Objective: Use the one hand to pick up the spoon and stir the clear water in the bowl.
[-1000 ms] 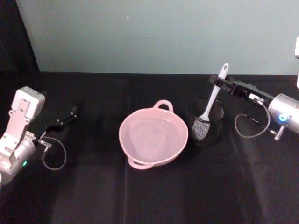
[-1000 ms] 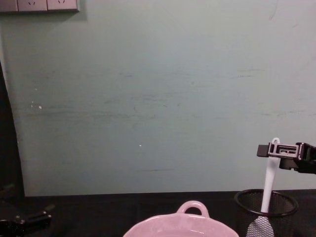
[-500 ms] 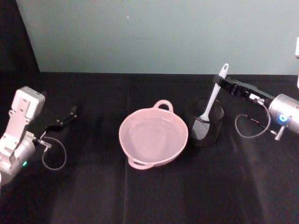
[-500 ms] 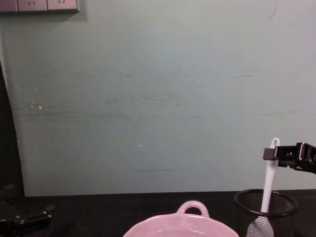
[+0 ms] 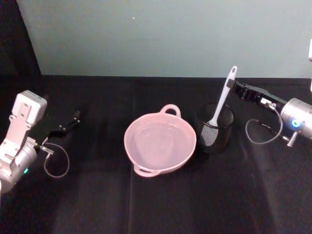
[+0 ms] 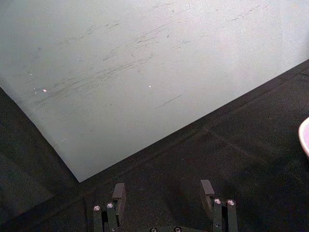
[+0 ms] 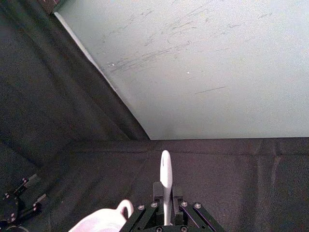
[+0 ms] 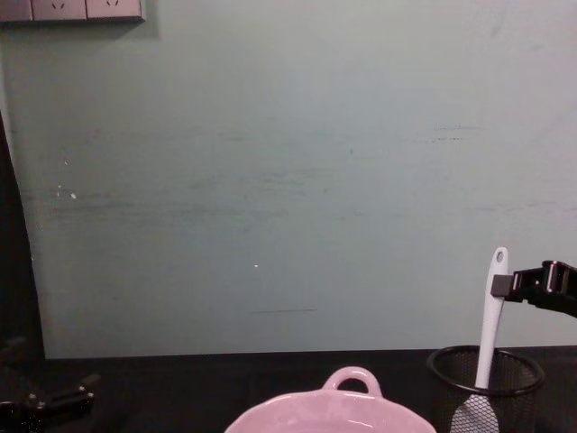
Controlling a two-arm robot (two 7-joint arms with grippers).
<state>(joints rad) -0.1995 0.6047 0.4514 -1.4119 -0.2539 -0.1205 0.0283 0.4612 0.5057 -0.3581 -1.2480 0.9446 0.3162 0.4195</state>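
The black surface (image 5: 161,204) carries a pink bowl (image 5: 191,146) at its middle, and the water (image 5: 158,144) in it lies calm and is barely visible. A black mesh cup (image 5: 224,134) stands just beside the bowl on the robot's right. The left hand (image 5: 74,118) rests open, well apart at the left. The right hand (image 5: 236,87) reaches in level, its fingers drawn in on the spoon (image 5: 223,100), which leans in the cup, blade down. The pinch sits high on the handle, at the fingertips only, so the spoon may swing or slip when raised. Its blade could also catch the rim and tip the light cup.
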